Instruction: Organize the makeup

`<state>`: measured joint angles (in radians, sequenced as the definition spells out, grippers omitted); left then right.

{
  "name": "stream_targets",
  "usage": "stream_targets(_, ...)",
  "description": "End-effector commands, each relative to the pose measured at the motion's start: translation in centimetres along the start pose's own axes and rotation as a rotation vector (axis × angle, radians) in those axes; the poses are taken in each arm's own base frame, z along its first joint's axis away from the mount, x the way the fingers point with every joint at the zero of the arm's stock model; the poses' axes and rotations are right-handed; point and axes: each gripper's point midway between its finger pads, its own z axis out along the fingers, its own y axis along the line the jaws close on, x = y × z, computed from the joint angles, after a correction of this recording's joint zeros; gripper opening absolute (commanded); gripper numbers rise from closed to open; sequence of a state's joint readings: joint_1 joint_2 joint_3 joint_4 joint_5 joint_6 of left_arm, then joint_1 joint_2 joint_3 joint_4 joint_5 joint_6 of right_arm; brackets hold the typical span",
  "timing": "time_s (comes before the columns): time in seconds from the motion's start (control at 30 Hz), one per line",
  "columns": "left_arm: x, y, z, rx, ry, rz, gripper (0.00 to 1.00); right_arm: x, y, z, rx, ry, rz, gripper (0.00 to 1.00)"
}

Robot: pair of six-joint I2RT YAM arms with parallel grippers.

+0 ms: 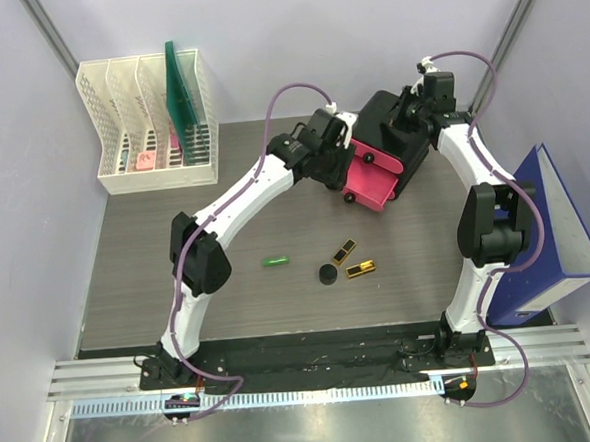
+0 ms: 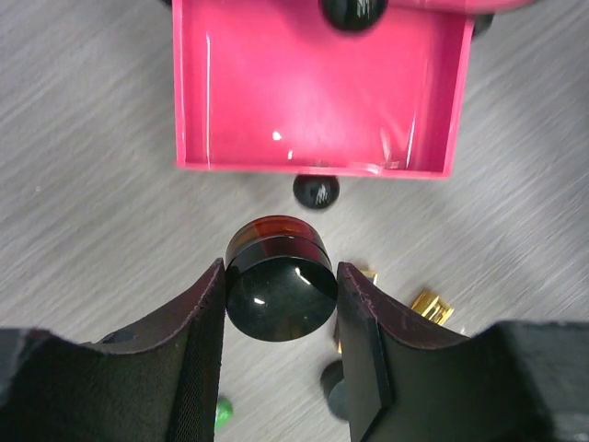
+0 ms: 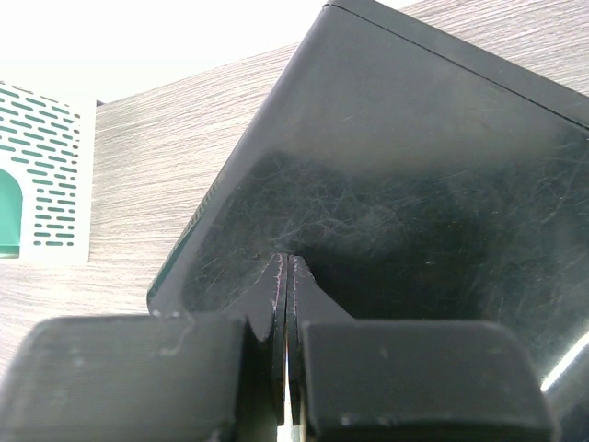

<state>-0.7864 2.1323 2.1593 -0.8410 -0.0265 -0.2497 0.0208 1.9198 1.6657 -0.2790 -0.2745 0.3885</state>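
Note:
My left gripper (image 2: 281, 270) is shut on a black round compact (image 2: 280, 293) and holds it above the table, just in front of the open pink drawer (image 2: 313, 92). From above, this gripper (image 1: 334, 171) is at the drawer's (image 1: 371, 181) left edge. On the table lie a slim green tube (image 1: 275, 261), a second black compact (image 1: 327, 274) and two gold-black sticks (image 1: 344, 250) (image 1: 361, 269). My right gripper (image 3: 288, 262) is shut, its tips against the top of the black box (image 3: 414, 184) (image 1: 394, 125). The beige bottles and the orange tube are out of view.
A white mesh rack (image 1: 148, 115) at the back left holds a green board (image 1: 181, 88) and a small pink block (image 1: 143, 162). A blue binder (image 1: 553, 220) leans at the right edge. The drawer's black knob (image 2: 316, 191) points toward my left gripper.

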Motion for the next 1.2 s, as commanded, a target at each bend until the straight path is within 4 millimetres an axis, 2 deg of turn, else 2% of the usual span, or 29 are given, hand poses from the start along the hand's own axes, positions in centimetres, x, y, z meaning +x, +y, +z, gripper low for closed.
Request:
stream_targets(0.0, -3.7, -1.0, 0.2, 0.071, -0.107, -0.069, 0.1, 12.6, -6.2, 0.2, 0.207, 0.394, 0.071, 0.01)
stream_targets(0.2, -6.6, -1.4, 0.6, 0.097, -0.188, -0.109, 0.1, 12.9, -6.4, 0.3, 0.208, 0.403, 0.072, 0.01)
stream_targets(0.43, -7.8, -1.4, 2.7, 0.103, -0.24, -0.151, 0.09, 13.1, -6.4, 0.3, 0.209, 0.406, 0.072, 0.01)
stream_targets(0.8, -7.3, -0.9, 5.8, 0.104, -0.233, -0.172, 0.13, 13.3, -6.5, 0.3, 0.211, 0.41, 0.074, 0.01)
stream_targets(1.03, -6.5, -0.4, 7.3, 0.091, -0.215, -0.18, 0.26, 13.4, -6.4, 0.3, 0.209, 0.412, 0.071, 0.01)
stream_targets(1.17, -6.3, 0.1, 8.1, 0.075, -0.211, -0.183, 0.3, 13.5, -6.3, 0.3, 0.208, 0.414, 0.07, 0.01)
